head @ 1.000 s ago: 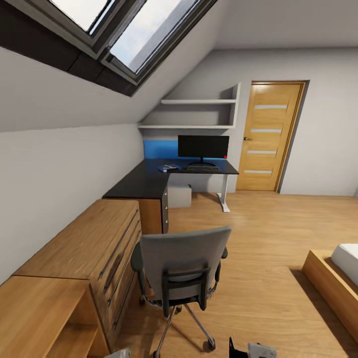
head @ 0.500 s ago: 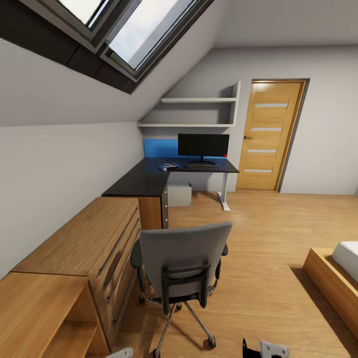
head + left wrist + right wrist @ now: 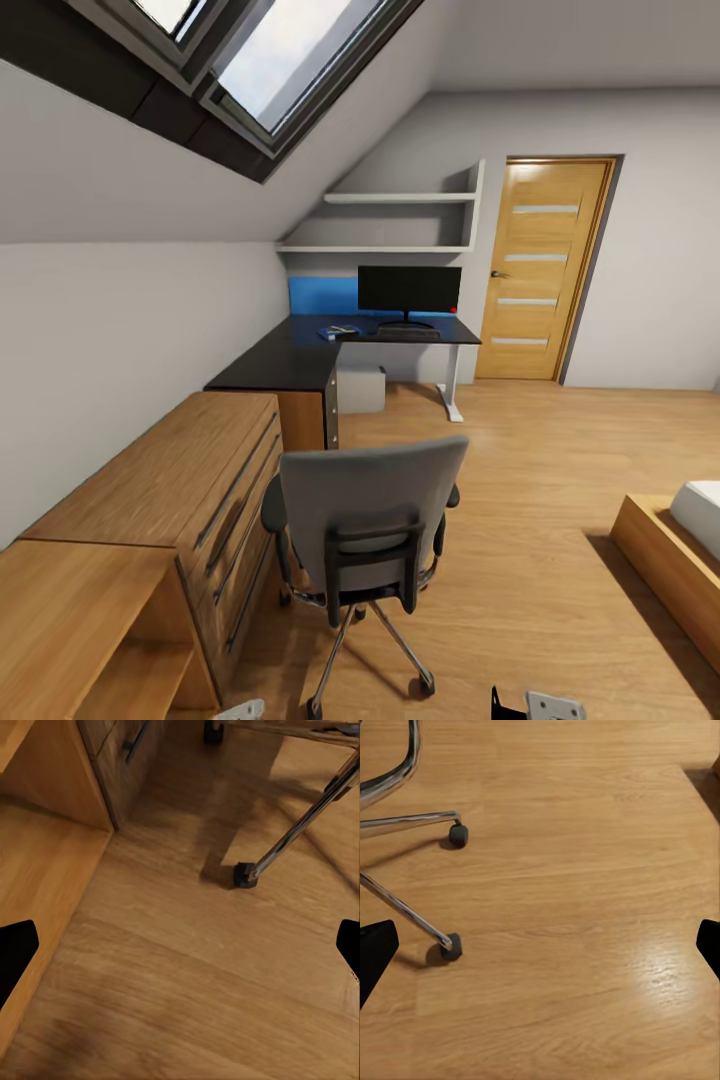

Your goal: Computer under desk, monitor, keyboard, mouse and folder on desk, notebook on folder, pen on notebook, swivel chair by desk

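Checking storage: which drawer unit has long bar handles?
The wooden chest of drawers beside the grey chair; the black desk's drawers carry small round knobs.

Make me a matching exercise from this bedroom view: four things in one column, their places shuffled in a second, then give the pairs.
Things:
1. monitor
2. computer
3. swivel chair
4. door

Places:
A. on the floor beside the wooden chest, its back to the camera
B. in the far wall, right of the desk
C. on the far end of the desk
D. on the floor under the desk

Pairs: 1-C, 2-D, 3-A, 4-B
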Tool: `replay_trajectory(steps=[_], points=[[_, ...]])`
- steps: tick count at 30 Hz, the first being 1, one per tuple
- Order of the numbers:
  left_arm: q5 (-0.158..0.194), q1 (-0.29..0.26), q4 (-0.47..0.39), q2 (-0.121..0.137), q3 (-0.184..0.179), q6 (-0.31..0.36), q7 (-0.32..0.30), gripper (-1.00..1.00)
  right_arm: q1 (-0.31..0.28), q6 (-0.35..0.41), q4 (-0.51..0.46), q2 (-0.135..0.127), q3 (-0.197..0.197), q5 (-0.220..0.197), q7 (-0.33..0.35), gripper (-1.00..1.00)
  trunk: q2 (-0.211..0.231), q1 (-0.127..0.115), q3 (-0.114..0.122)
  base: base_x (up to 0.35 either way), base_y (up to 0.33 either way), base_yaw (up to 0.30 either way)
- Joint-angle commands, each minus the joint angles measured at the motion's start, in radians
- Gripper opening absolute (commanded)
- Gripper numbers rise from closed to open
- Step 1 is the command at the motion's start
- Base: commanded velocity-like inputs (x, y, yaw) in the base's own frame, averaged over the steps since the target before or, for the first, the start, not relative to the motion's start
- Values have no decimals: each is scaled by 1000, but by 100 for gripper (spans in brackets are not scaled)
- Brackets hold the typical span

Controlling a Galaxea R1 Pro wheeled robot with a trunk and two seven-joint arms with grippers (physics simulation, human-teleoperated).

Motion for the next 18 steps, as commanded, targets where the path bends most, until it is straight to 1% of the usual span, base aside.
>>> replay_trajectory(steps=[1,2,4,6,9,11,12,18], points=[[8,-1,0,0,-7,-52,9,100,0,0,-1,0,9,0,-8,100,-8,4,-4,0,0,0],[9,-1,1,-1,-6,-89,10,100,0,0,0,0,9,0,-8,100,-15,8,-7,0,0,0],[9,-1,1,-1,-6,-121,12,100,0,0,0,0,8,1,-8,100,-29,15,-14,0,0,0],[10,-1,2,-2,0,-174,17,100,0,-1,0,0,8,1,-8,100,-43,23,-20,0,0,0],[10,-1,2,-4,2,-179,33,100,0,-1,-1,0,8,1,-8,100,-64,35,-29,0,0,0],[9,-1,2,-7,1,-181,85,100,0,-1,-1,2,9,1,-8,100,-78,42,-36,0,0,0],[9,-1,27,-7,-3,-175,107,100,0,-2,-4,4,9,1,-8,100,-85,46,-39,0,0,0],[9,-1,58,-7,-6,-173,109,100,0,-3,-5,4,9,1,-8,100,-127,69,-58,0,0,0]])
